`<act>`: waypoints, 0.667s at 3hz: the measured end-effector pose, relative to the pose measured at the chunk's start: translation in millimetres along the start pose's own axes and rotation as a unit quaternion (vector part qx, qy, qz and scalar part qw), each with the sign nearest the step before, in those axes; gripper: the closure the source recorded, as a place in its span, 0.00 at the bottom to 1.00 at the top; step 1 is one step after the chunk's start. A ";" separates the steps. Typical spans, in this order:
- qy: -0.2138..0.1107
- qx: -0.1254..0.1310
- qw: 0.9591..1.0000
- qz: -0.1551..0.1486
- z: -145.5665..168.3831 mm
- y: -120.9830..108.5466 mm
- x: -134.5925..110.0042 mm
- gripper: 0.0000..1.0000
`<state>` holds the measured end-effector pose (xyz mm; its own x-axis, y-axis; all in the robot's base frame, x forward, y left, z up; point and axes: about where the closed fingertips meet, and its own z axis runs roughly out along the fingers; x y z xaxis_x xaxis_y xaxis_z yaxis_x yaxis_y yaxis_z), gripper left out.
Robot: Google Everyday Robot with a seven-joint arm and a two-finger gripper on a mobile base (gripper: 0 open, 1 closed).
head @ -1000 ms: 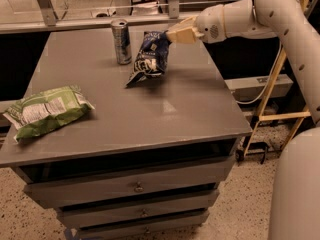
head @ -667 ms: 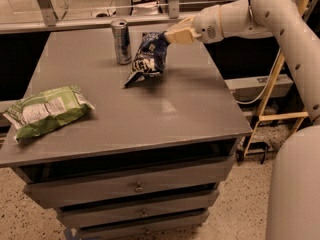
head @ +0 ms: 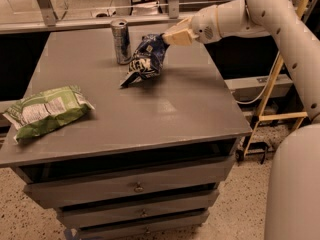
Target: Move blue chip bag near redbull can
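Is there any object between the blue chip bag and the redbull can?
Nothing visible. The gripper holds the blue chip bag by its top end, and the bag leans close beside the redbull can on the table.

2 bags (head: 145, 60) (head: 47, 109), 1 can (head: 120, 41), 1 bag-holding pincer (head: 165, 37)

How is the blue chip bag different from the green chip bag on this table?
The blue chip bag is dark navy with white print; the green chip bag is light green. The blue one is crumpled and propped up tilted, its upper end at the tool; the green one lies flat. The blue one sits beside the redbull can; the green one is alone at the left edge of the table. Both are snack bags.
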<state>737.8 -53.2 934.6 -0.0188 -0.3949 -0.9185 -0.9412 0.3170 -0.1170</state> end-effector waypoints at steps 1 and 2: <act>0.012 -0.005 1.000 -0.011 -3.5 2.4 2.3 0.12; 0.074 -0.009 0.997 -0.022 -9.5 13.3 11.6 0.00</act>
<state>721.8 -61.8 926.0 -0.0247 -0.5314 -0.8467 -0.9481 0.2810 -0.1488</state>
